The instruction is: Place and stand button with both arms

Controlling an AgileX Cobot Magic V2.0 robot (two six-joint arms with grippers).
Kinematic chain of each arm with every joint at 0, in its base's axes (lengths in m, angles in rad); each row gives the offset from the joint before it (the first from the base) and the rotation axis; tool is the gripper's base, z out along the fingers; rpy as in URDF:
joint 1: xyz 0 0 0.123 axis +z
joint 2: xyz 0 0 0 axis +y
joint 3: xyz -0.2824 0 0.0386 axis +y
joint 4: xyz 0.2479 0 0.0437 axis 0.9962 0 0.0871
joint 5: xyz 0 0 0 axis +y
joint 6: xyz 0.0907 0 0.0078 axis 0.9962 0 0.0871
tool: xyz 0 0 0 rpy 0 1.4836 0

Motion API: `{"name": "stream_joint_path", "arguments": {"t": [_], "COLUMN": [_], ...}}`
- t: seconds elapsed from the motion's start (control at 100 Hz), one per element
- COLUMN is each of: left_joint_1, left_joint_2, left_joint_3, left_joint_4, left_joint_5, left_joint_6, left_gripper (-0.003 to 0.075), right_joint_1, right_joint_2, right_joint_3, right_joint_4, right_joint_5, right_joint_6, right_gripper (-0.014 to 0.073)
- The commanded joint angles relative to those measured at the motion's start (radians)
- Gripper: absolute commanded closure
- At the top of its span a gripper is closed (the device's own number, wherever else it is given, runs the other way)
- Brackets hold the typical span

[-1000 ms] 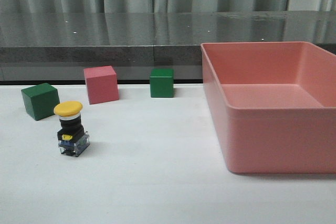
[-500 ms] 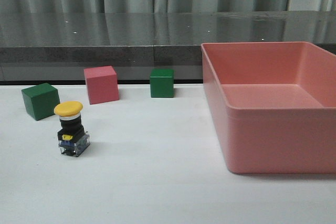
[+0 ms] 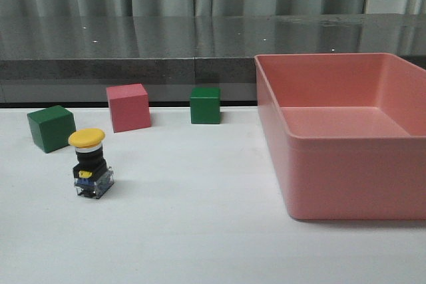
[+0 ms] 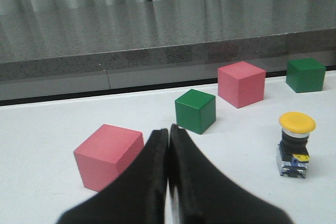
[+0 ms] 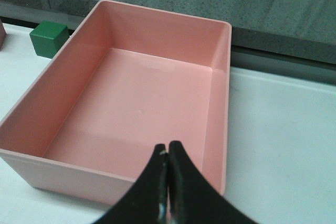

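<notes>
The button [image 3: 90,163], with yellow cap, black body and clear-blue base, stands upright on the white table at the left in the front view. It also shows in the left wrist view [image 4: 295,143], standing apart from the cubes. My left gripper [image 4: 168,129] is shut and empty, well short of the button, with a pink cube beside its tips. My right gripper [image 5: 168,146] is shut and empty, above the near wall of the pink bin [image 5: 63,80]. Neither arm shows in the front view.
The empty pink bin [image 3: 333,177] fills the right of the table. A green cube [image 3: 50,127], a pink cube [image 3: 128,106] and another green cube [image 3: 205,104] stand behind the button. A further pink cube [image 4: 107,155] sits near my left gripper. A grey ledge runs along the back.
</notes>
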Motion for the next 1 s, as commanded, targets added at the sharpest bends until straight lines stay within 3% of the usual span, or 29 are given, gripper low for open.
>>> {"name": "stream_joint_path", "arguments": {"t": [0.0,0.99], "left_joint_1": [0.028,0.039], "left_joint_2": [-0.033,-0.033], "left_joint_3": [0.045,0.045], "left_joint_4": [-0.012,-0.016], "left_joint_5": [-0.072,-0.074], "left_joint_6": [-0.016,-0.017], "left_gripper": [0.0739,0.074], "right_joint_1": [-0.006,-0.006], "right_joint_2": [0.001,0.001], "right_joint_3": [-0.029,-0.029], "right_joint_4": [0.004,0.004], "right_joint_5": [-0.068,-0.068], "right_joint_6": [0.0,0.0], "right_gripper": [0.0651,0.0651]}}
